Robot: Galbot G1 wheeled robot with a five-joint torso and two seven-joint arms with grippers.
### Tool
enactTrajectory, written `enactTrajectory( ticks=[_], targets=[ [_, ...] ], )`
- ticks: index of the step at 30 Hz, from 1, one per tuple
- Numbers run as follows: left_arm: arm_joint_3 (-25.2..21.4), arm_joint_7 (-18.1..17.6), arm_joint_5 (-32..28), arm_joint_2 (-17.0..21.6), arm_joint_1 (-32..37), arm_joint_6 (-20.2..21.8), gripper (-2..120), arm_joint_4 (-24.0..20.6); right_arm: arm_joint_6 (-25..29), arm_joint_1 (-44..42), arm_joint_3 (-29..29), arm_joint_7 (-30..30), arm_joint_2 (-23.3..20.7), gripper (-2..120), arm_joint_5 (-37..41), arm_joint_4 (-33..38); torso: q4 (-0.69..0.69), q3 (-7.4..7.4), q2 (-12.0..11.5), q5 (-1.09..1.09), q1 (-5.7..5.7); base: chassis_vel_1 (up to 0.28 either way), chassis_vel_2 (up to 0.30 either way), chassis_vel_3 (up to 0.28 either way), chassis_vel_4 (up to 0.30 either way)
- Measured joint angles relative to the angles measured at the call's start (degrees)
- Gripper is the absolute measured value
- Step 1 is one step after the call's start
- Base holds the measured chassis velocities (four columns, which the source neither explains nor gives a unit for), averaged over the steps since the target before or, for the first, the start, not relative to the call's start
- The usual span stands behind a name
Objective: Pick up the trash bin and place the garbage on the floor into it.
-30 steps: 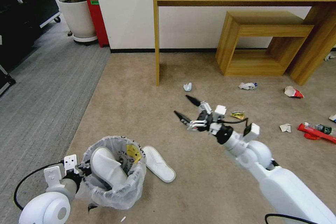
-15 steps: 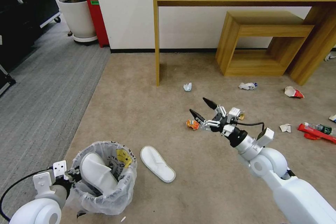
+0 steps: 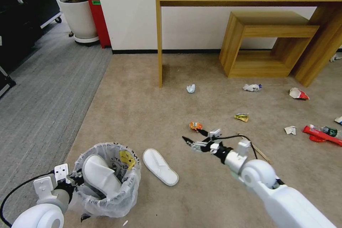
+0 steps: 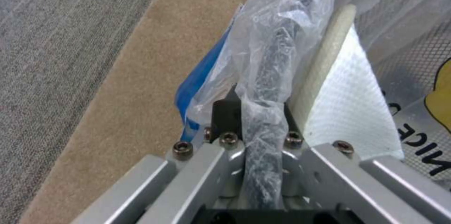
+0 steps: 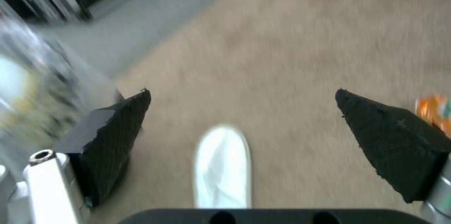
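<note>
The trash bin [image 3: 117, 199], lined with a crinkly whitish bag, stands low at the left of the head view with one white slipper [image 3: 101, 176] inside. My left gripper [image 3: 74, 180] is shut on its bagged rim [image 4: 277, 51], the jaws [image 4: 256, 106] pinching plastic and rim. A second white slipper [image 3: 160, 166] lies on the beige floor [image 3: 142, 107] just right of the bin. My right gripper [image 3: 191, 134] hangs open a little beyond and right of it. The right wrist view shows that slipper [image 5: 221, 171] below the spread fingers [image 5: 112, 129].
More garbage lies around: an orange wrapper [image 3: 195, 125], a yellow wrapper [image 3: 242, 117], crumpled paper [image 3: 191, 88], two paper cups [image 3: 252, 87], a red packet [image 3: 320, 136], a wooden stick [image 3: 262, 153]. A wooden desk leg [image 3: 160, 42] and a stool [image 3: 267, 42] stand behind. Grey ribbed carpet [image 3: 42, 89] lies left.
My right arm has swung down and toward the slipper, still open, uncovering the orange wrapper. The bin and left arm dropped slightly toward the lower left, then held still.
</note>
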Motion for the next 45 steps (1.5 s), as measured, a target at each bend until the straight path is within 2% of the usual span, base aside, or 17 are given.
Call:
enactTrajectory(
  ticks=[6, 8, 10, 14, 21, 31, 34, 45],
  targets=[
    [-0.02, 0.20, 0.47, -0.56, 0.34, -0.15, 1, -0.68, -6.27, 3.21, -6.83, 5.85, 2.82, 100, -2.84, -2.96, -0.01, 0.00, 0.00, -0.01, 0.00, 0.000, 0.000, 0.000, 0.000],
    [-0.18, 0.44, 0.72, -0.88, 0.62, -0.23, 1, -0.98, -9.96, 5.09, -10.19, 9.70, 4.83, 100, -2.71, -4.80, -0.01, 0.01, 0.00, 0.00, 0.00, 0.000, 0.000, 0.000, 0.000],
    [-0.22, 0.57, 0.97, -1.05, 0.76, -0.33, 1, -1.03, -11.03, 5.94, -11.52, 11.34, 5.74, 100, -2.60, -5.66, 0.00, 0.00, 0.00, 0.01, 0.00, 0.000, 0.000, 0.000, 0.000],
    [-0.25, 0.81, 1.67, -1.79, 1.02, -0.55, 1, -1.18, -16.67, 9.38, -16.04, 18.18, 10.58, 100, -0.81, -9.08, 0.00, 0.00, 0.00, 0.00, 0.00, 0.000, 0.000, 0.000, 0.000],
    [-0.49, 0.93, 1.90, -2.29, 1.31, -0.69, 1, -1.62, -20.19, 14.15, -20.46, 22.78, 16.01, 100, -0.81, -14.94, -0.01, 0.00, 0.00, -0.01, 0.00, 0.000, 0.000, 0.000, 0.000],
    [-0.93, 1.00, 1.88, -2.53, 1.76, -0.87, 1, -2.32, -21.10, 20.03, -24.74, 24.05, 20.38, 100, -3.15, -24.31, 0.00, 0.00, 0.00, -0.01, 0.00, 0.000, 0.000, 0.000, 0.000],
    [-1.22, 1.08, 1.79, -2.52, 1.90, -0.94, 1, -2.82, -20.23, 21.19, -26.25, 23.95, 22.20, 100, -4.67, -29.05, 0.00, 0.00, 0.00, 0.01, 0.00, 0.000, 0.000, 0.000, 0.000],
    [-0.94, 1.12, 1.62, -2.77, 1.64, -1.02, 1, -3.45, -17.60, 22.23, -29.51, 23.89, 24.58, 96, -5.85, -35.74, -0.01, 0.00, 0.00, 0.00, 0.00, 0.000, 0.000, 0.000, 0.000]
  ],
)
